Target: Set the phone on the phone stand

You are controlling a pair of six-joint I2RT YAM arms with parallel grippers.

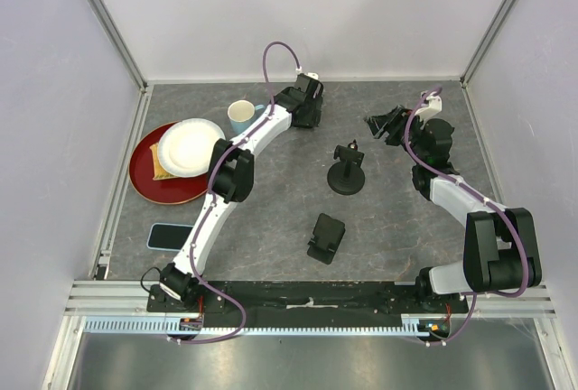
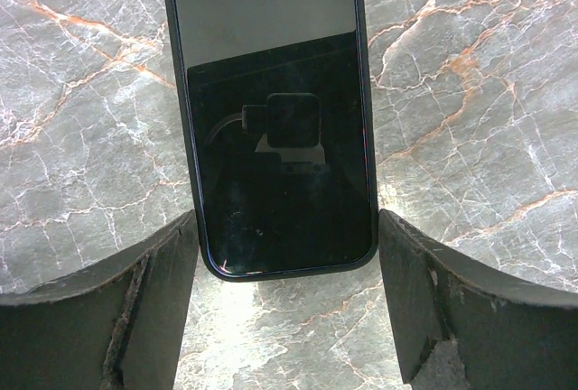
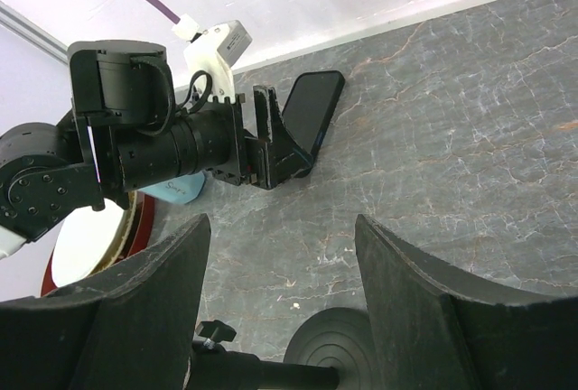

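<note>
A black phone (image 2: 271,110) lies screen up on the grey marble table (image 2: 470,92) at the far back; it also shows in the right wrist view (image 3: 312,110). My left gripper (image 2: 287,218) (image 1: 309,112) is closed on the phone's sides, and its fingertips (image 2: 176,255) flank the phone's near corners. In the top view the gripper hides this phone. A black phone stand (image 1: 346,173) with a round base (image 3: 339,354) stands mid-table. My right gripper (image 1: 379,125) (image 3: 282,227) is open and empty, just behind and right of that stand, facing the left gripper.
A second phone (image 1: 170,236) lies near the front left. A black wedge-shaped stand (image 1: 325,236) sits in front of the round one. A light blue cup (image 1: 241,116), a white plate (image 1: 190,146) and a red tray (image 1: 144,187) are at the left.
</note>
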